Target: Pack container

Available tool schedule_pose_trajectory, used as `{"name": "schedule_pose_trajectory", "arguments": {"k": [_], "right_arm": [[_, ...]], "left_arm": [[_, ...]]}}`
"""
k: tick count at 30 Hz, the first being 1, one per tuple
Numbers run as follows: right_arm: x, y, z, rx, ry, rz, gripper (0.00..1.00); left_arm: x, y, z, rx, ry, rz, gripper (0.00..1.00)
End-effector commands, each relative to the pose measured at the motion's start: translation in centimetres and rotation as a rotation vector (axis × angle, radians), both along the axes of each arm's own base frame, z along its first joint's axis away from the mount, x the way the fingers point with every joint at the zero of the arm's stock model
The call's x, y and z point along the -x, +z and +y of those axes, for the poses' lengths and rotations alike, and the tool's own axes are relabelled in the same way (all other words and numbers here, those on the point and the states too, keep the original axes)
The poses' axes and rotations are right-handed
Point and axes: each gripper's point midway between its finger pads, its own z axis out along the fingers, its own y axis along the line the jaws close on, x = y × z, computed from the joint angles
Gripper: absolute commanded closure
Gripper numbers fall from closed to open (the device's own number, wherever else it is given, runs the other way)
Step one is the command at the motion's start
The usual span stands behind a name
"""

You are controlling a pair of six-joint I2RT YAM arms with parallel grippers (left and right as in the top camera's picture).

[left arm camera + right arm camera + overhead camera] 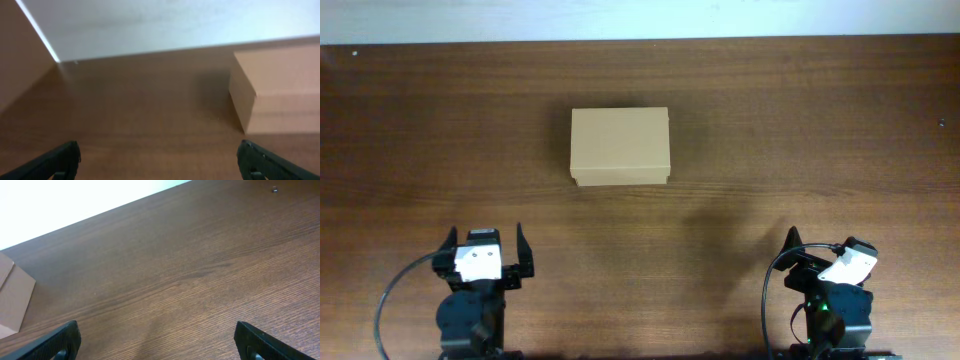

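Wide tabletop (800, 130) of dark brown wood, grain running side to side, matte with a faint sheen. Pale plain wall (620, 18) along the far edge. Container (620, 147) about midway across, nearer the far edge than the near one, open wood on all four sides: plain tan cardboard, rectangular, crisp-cornered, flap lid down. At the near edge, well apart from it, left fingers (55, 160) spread wide, holding nothing. Right fingers (255, 342) likewise wide, holding nothing.

Brown wood-grain tabletop (190, 275) seen past the right gripper (157, 349), whose black fingers (59, 342) stand wide apart, empty; a corner of the tan cardboard container (14, 297) lies ahead-left of the gripper.
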Motion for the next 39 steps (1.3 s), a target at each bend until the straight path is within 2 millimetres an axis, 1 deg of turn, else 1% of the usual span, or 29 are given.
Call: {"name": "schedule_pose_trajectory", "arguments": {"k": [1, 4, 6, 8, 39], "right_arm": [[0.1, -0.1, -0.2, -0.002, -0.013, -0.003, 0.01], [0.1, -0.1, -0.2, -0.002, -0.013, -0.003, 0.01], [0.1, -0.1, -0.2, -0.002, -0.013, -0.003, 0.01], [0.1, -0.1, -0.2, -0.002, -0.013, -0.003, 0.01], [0.1, -0.1, -0.2, -0.002, -0.013, -0.003, 0.01]], "left_arm": [[-0.2, -2.2, -0.7, 0.002, -0.042, 0.033, 0.0], [-0.2, -4.3, -0.7, 0.004, -0.042, 0.077, 0.0], [-0.1, -5.2, -0.7, 0.005, -0.042, 0.097, 0.0], [-0.2, -4.9, -0.7, 0.004, -0.041, 0.083, 0.0], [-0.2, -5.1, -0.7, 0.004, -0.041, 0.086, 0.0]]}}
